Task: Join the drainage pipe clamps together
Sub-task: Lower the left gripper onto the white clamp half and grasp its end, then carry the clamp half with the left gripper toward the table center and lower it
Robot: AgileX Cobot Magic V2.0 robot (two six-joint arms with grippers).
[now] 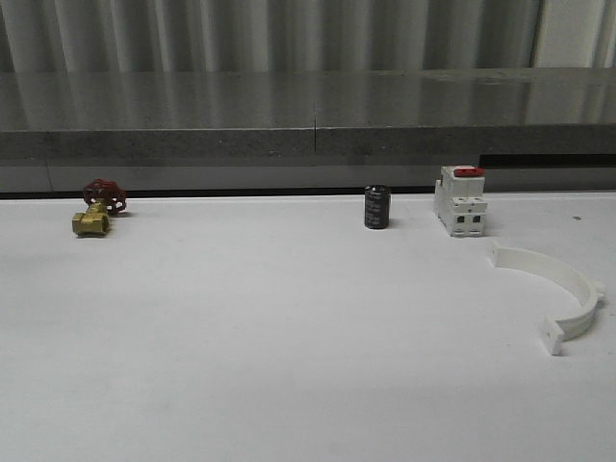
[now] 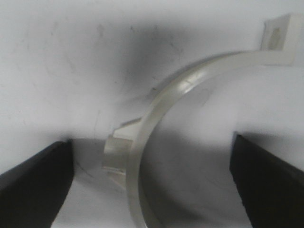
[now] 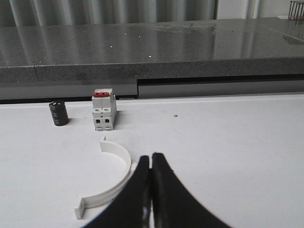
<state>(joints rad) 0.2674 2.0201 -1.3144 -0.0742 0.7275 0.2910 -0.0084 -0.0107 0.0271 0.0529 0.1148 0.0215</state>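
Note:
One white half-ring drainage pipe clamp (image 1: 576,279) lies flat on the white table at the right, its end tabs pointing left. In the right wrist view the same kind of clamp (image 3: 108,194) lies just beside my right gripper (image 3: 151,157), whose black fingers are shut with nothing between them. In the left wrist view a clamp half (image 2: 156,109) lies on the table close under my left gripper (image 2: 152,142). Its fingers stand wide open on either side of the curved band and its side lug (image 2: 118,149), apart from it.
A white block with a red top (image 1: 460,202) and a black cylinder (image 1: 376,207) stand at the back, right of centre. A brass valve with a red handle (image 1: 96,210) sits at the back left. A grey ledge (image 1: 308,115) runs behind the table.

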